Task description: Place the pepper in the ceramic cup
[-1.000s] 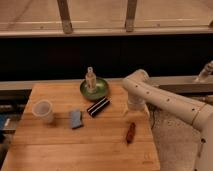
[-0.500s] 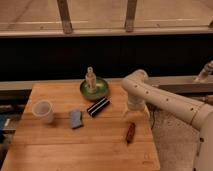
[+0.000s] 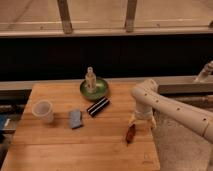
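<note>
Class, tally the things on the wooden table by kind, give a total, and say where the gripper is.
Cups: 1, ceramic cup
Bowls: 1, green bowl
Bottles: 1, pale bottle in the bowl
Blocks: 2, black ribbed block, blue-grey block
Peppers: 1, pepper
Total: 6
The gripper hangs open right by the pepper.

One camera looks down across the wooden table [image 3: 60, 145] from its near side, facing the dark wall [image 3: 100, 60] beyond, with nearly the whole top in frame. The gripper [image 3: 142, 121] hangs right of centre, just above the pepper [image 3: 131, 133].
</note>
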Tool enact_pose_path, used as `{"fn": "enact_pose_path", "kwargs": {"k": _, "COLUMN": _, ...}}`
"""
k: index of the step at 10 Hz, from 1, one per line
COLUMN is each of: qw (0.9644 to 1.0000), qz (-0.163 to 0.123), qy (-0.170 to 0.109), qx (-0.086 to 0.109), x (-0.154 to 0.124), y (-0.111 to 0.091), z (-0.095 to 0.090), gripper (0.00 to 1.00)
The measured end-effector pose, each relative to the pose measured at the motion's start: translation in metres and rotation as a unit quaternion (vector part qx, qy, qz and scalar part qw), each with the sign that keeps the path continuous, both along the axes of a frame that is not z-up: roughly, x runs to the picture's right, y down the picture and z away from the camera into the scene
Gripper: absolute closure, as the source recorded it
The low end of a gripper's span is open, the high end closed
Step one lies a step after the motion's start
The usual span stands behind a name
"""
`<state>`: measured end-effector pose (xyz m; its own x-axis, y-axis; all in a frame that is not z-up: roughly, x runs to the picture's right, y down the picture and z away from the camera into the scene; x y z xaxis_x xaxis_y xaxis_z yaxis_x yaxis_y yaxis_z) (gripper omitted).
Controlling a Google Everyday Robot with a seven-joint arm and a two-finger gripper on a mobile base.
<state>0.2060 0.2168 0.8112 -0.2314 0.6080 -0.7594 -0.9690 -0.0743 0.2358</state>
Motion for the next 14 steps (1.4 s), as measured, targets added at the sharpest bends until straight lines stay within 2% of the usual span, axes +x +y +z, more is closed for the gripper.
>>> {"fn": "enact_pose_path", "kwargs": {"k": 5, "qw": 0.9996, "qz": 0.012, "qy": -0.019, "qx": -0.016, "x": -0.019, "y": 0.012, "z": 0.008, "gripper": 0.24}}
{"fn": "enact_pose_path", "kwargs": {"k": 6, "qw": 0.9994, "qz": 0.015, "qy": -0.024, "qx": -0.02, "x": -0.022, "y": 0.015, "z": 0.009, "gripper": 0.28}}
{"fn": "enact_pose_path", "kwargs": {"k": 9, "qw": 0.9989, "qz": 0.014, "qy": -0.033, "qx": -0.03, "x": -0.033, "y": 0.021, "z": 0.01, "gripper": 0.55}}
{"fn": "enact_pose_path", "kwargs": {"k": 11, "qw": 0.9986, "qz": 0.012, "qy": -0.037, "qx": -0.036, "x": -0.038, "y": 0.024, "z": 0.012, "gripper": 0.77}}
{"fn": "enact_pose_path", "kwargs": {"k": 13, "qw": 0.9987, "qz": 0.009, "qy": -0.037, "qx": -0.035, "x": -0.041, "y": 0.021, "z": 0.01, "gripper": 0.96}}
{"fn": "enact_pose_path", "kwargs": {"k": 14, "qw": 0.9988, "qz": 0.007, "qy": -0.037, "qx": -0.031, "x": -0.042, "y": 0.018, "z": 0.009, "gripper": 1.0}}
